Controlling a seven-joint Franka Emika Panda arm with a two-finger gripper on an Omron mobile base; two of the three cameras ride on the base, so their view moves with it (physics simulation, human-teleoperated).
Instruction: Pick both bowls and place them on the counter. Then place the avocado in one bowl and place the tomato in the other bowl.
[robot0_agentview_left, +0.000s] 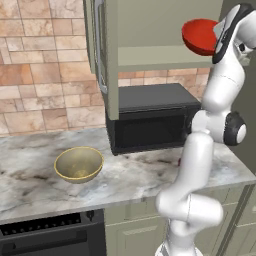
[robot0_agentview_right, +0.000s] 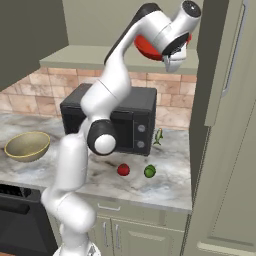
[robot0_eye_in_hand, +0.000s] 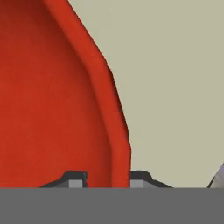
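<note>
The glossy red bowl (robot0_agentview_left: 199, 36) sits tilted on the shelf of the open upper cabinet; it also shows behind the wrist (robot0_agentview_right: 144, 47). In the hand view its rim (robot0_eye_in_hand: 114, 131) runs down between my two fingertips, and my gripper (robot0_eye_in_hand: 107, 178) is shut on it. The tan-olive bowl (robot0_agentview_left: 79, 163) with a pale yellow rim stands upright on the marble counter (robot0_agentview_left: 30, 192), left of the microwave (robot0_agentview_right: 27, 145). The tomato (robot0_agentview_right: 123, 170) and the avocado (robot0_agentview_right: 149, 171) lie side by side on the counter (robot0_agentview_right: 170, 187) in front of the microwave.
A black microwave (robot0_agentview_left: 150, 120) stands on the counter under the cabinet shelf (robot0_agentview_left: 160, 55). The cabinet door (robot0_agentview_left: 102, 50) hangs open to the left of the shelf, and a tall cabinet (robot0_agentview_right: 225, 125) rises on the right. An oven (robot0_agentview_left: 50, 235) sits below the counter's left part.
</note>
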